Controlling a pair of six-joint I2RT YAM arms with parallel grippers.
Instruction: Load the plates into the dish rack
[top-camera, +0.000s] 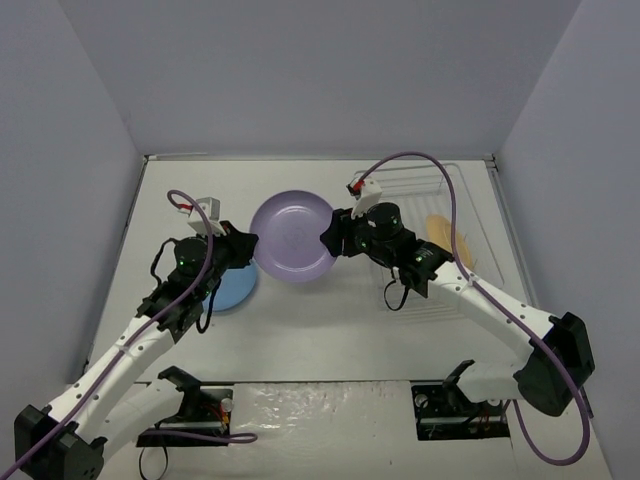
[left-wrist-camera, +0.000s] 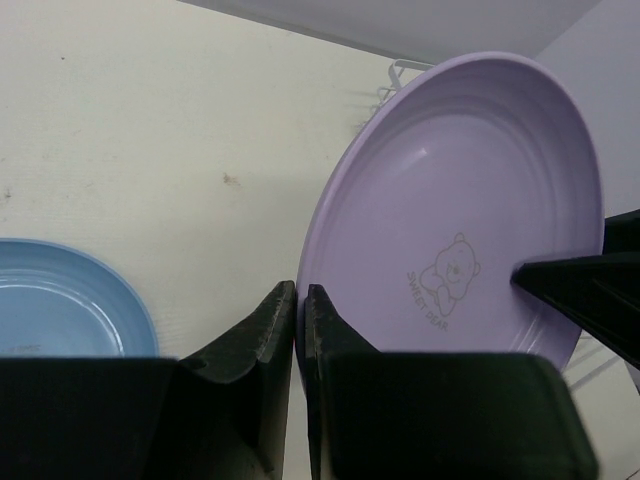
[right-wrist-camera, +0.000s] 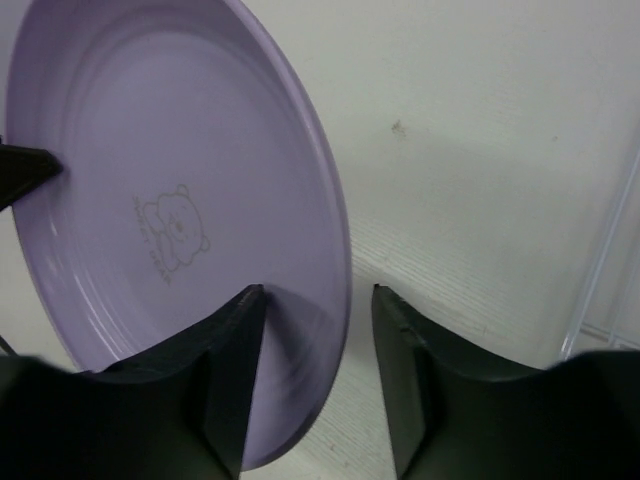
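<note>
Note the round lavender matte plastic plate at the centre of the top view, held tilted between both arms. The left gripper is clamped on its rim, fingers nearly together. The right gripper straddles the opposite rim with its fingers spread apart. The round blue plastic plate lies flat, left of centre. The orange-yellow plate sits in the clear wire dish rack at upper right.

The lavender plate has a bear print.
</note>
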